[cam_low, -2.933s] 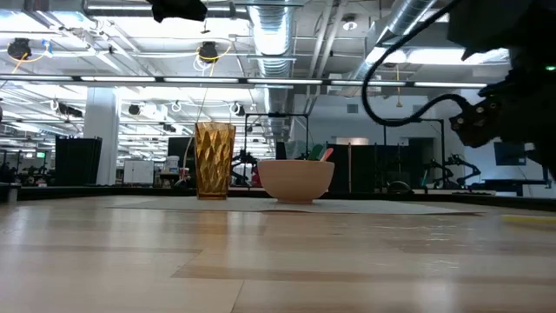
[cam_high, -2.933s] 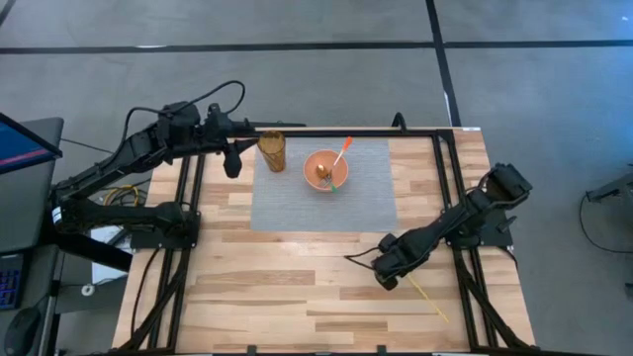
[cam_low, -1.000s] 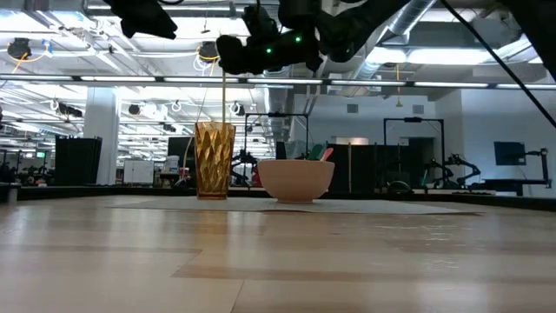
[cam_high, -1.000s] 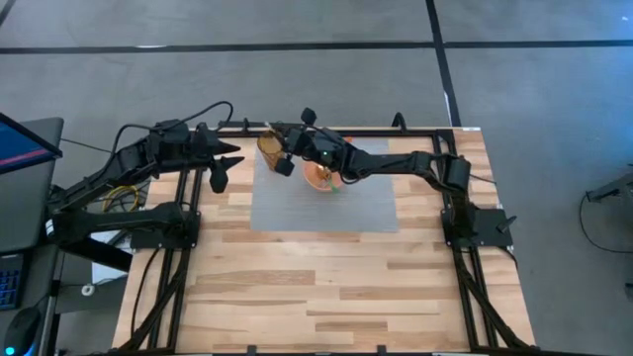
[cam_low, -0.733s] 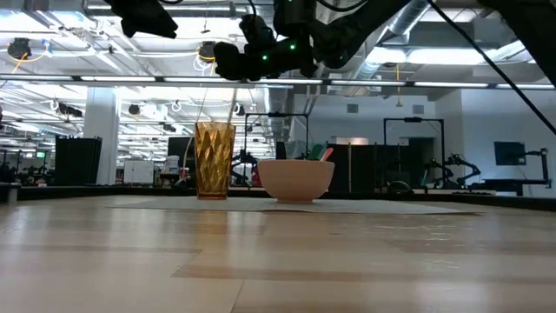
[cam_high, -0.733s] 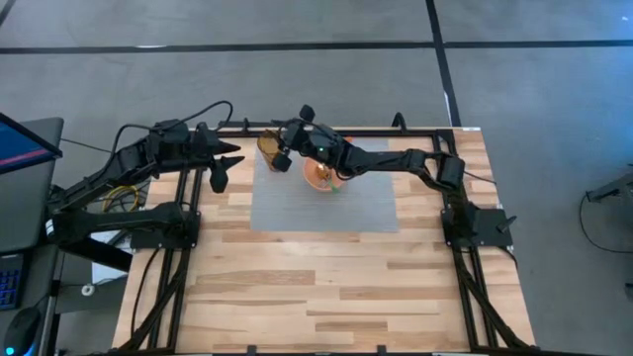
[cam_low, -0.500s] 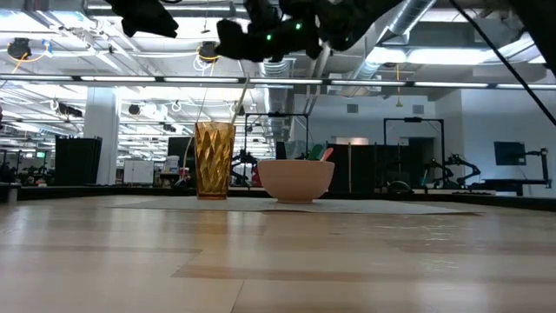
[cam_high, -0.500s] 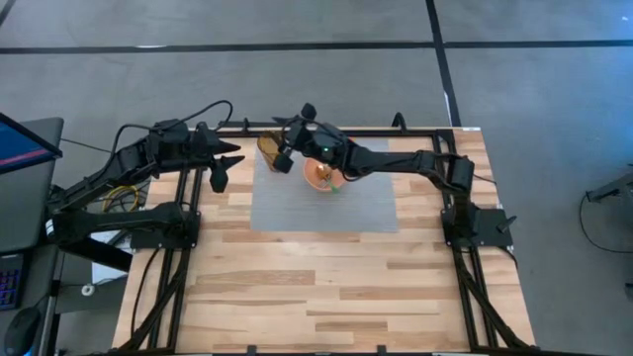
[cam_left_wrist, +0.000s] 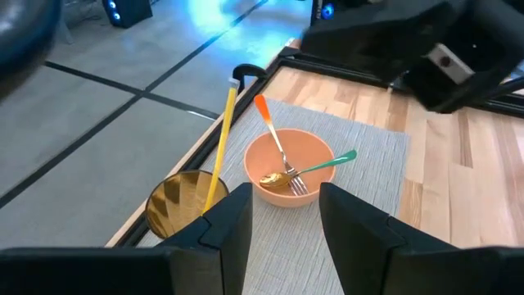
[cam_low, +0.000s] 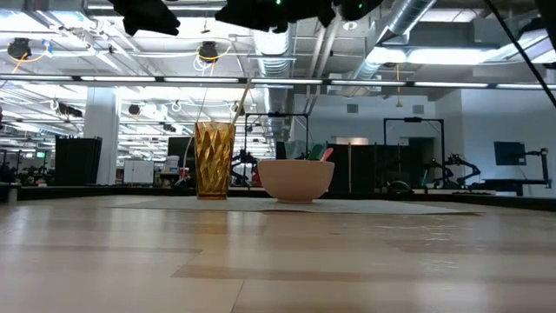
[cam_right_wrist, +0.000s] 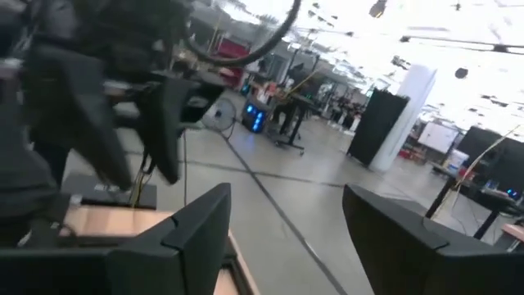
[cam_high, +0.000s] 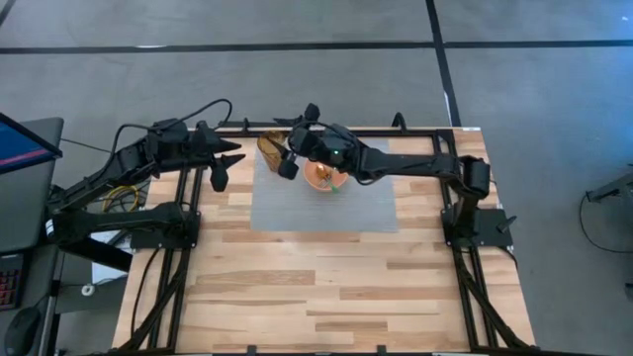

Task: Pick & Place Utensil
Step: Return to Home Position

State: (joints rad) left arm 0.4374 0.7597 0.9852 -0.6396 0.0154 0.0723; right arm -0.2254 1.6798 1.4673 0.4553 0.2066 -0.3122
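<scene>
One yellow straw (cam_left_wrist: 223, 135) stands in the orange glass cup (cam_left_wrist: 182, 201), leaning on the rim with its upper end free. The cup is upright on the gray tablemat (cam_high: 326, 213), just to the left of the orange bowl (cam_low: 295, 181). The bowl holds the green spoon (cam_left_wrist: 327, 162) and an orange-handled utensil (cam_left_wrist: 266, 115), crossed with their handles propped on the rim. This layout reads as a finished place setting: drink beside dish, utensils contained, nothing loose on the desk (cam_high: 326, 287). The right gripper (cam_right_wrist: 286, 197) is wide open and empty. In the low view it hangs high above the cup, apart from the straw's tip. The right arm is stretched nearly flat from its base at the desk's right edge across to the mat. The left gripper (cam_left_wrist: 285, 192) is also parted and empty, and it waits off the mat's left side, aimed at the cup and bowl with its arm folded back. In my judgement only retraction remains, and the main risk is the right arm clipping the leaning straw.
</scene>
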